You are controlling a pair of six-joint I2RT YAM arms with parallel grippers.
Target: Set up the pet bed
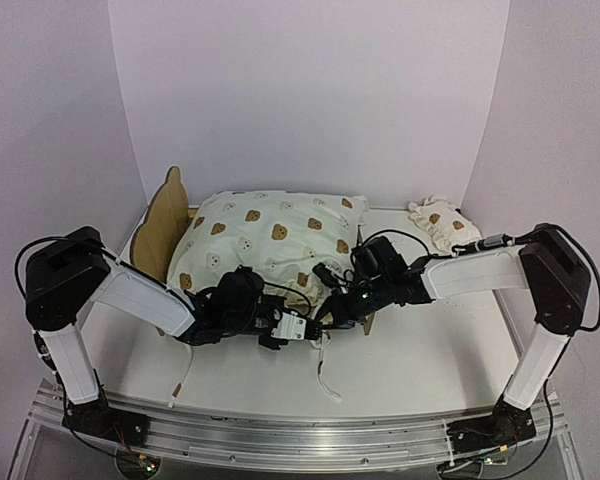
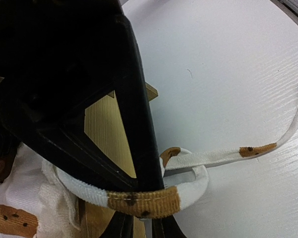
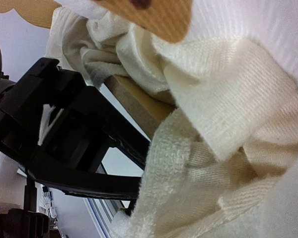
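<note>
From above, the pet bed (image 1: 163, 228) sits left of centre on the table (image 1: 430, 340), under a cushion (image 1: 270, 235). The left gripper (image 1: 302, 330) and right gripper (image 1: 332, 311) meet at its near edge.

Left wrist: a tie string (image 2: 144, 202) crosses the fingers (image 2: 139, 99); I cannot tell whether they grip it.

Right wrist: jaws closed, cushion cloth crowding the lens.

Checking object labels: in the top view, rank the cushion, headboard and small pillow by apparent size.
1. Cushion, clearly largest.
2-3. Headboard and small pillow look close; the headboard is seen at an angle, so unranked.
</note>
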